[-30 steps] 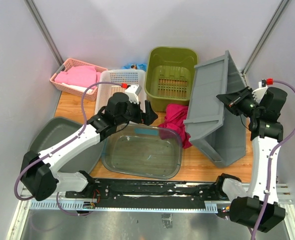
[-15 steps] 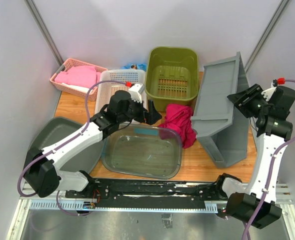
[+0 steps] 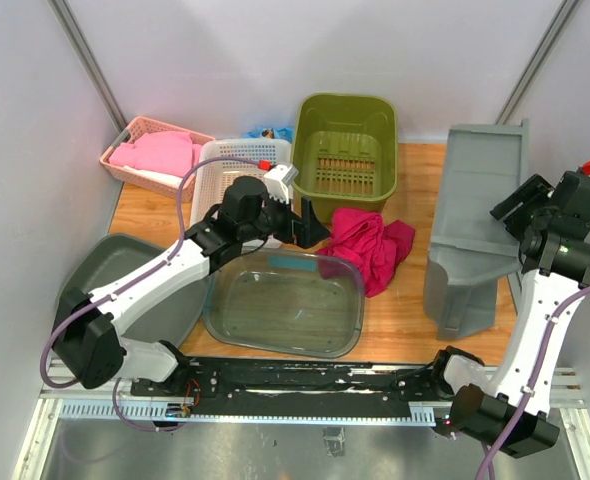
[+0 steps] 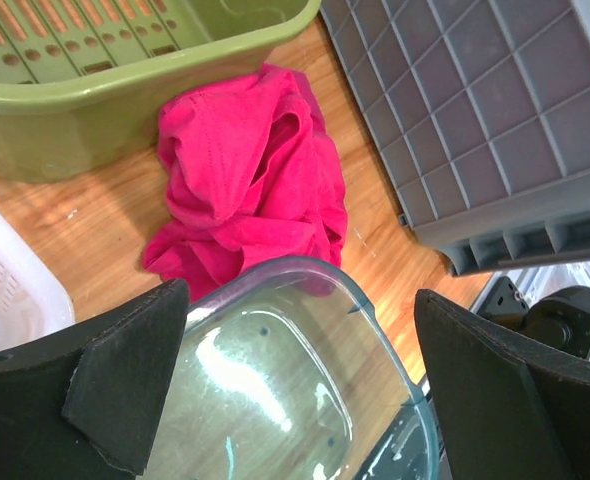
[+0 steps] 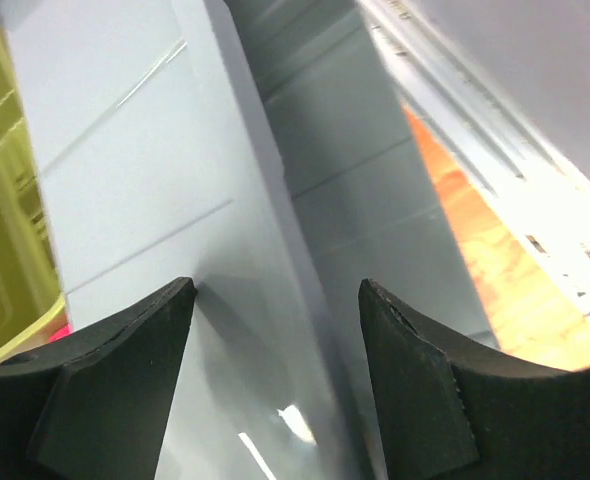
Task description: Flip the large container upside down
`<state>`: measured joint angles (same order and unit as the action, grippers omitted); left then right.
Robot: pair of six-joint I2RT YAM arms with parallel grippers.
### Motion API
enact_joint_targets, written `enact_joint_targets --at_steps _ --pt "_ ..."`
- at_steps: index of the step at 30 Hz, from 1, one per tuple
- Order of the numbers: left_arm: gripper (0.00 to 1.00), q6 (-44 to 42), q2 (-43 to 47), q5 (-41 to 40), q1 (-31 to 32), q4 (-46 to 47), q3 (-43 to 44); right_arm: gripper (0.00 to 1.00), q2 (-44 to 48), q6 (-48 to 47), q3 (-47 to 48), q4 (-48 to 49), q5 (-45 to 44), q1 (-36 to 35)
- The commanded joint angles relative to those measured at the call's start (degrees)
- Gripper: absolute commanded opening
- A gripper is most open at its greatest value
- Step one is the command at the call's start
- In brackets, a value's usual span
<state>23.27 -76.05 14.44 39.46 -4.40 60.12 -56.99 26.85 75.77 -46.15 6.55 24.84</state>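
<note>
At the right edge of the counter (image 3: 403,322), the right gripper (image 5: 275,295) is open, its two black fingers (image 5: 115,380) spread wide. Between them shows the smooth pale wall of the large gray container (image 3: 472,215), with its rim and darker far side beyond. It is very close, but whether the fingers touch it cannot be told. From above, this gripper sits at the container's right side, about halfway along it.

The gray container rests on the right side of the counter with a broad flat face turned upward, sloping down toward the near edge. In the left wrist view its face is a grid of square ribs, with a ribbed edge meeting the wood. Its opening is partly visible in the right wrist view.

Near the middle of the counter, the left gripper (image 4: 300,293) is also open wide and grips nothing. It hangs over the far rim of a clear plastic tub (image 4: 275,400), which sits at the near middle of the counter. Just beyond that rim lies a crumpled magenta cloth (image 4: 245,180), touching the tub and lying between it and a green basin (image 4: 125,95) at the back.

Left of the green basin stands a white basket (image 4: 5,290). Farther left, in the back corner, is a pink basket (image 3: 151,127) holding pink fabric. At the near left sits a dark gray tub (image 3: 115,270), partly under the left arm.
</note>
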Motion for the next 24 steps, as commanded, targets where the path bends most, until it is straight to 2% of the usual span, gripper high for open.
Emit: enact_joint_targets --at_steps 1,5,14,24 --pt "0.99 -0.2 -0.77 2.83 0.18 1.75 2.04 0.69 0.31 -4.15 1.94 -6.55 -11.91 0.33" --pt "0.99 0.18 -1.19 3.5 0.18 2.38 2.87 0.76 0.77 -5.55 4.59 -8.03 -17.62 -0.38" --pt "0.99 1.89 -6.6 8.53 2.19 3.98 9.93 0.79 1.58 -5.97 7.13 -9.79 -13.22 -0.58" --pt "0.99 5.47 -16.76 12.48 10.48 7.81 20.44 0.81 3.55 -7.06 1.44 -8.8 -12.23 -1.37"
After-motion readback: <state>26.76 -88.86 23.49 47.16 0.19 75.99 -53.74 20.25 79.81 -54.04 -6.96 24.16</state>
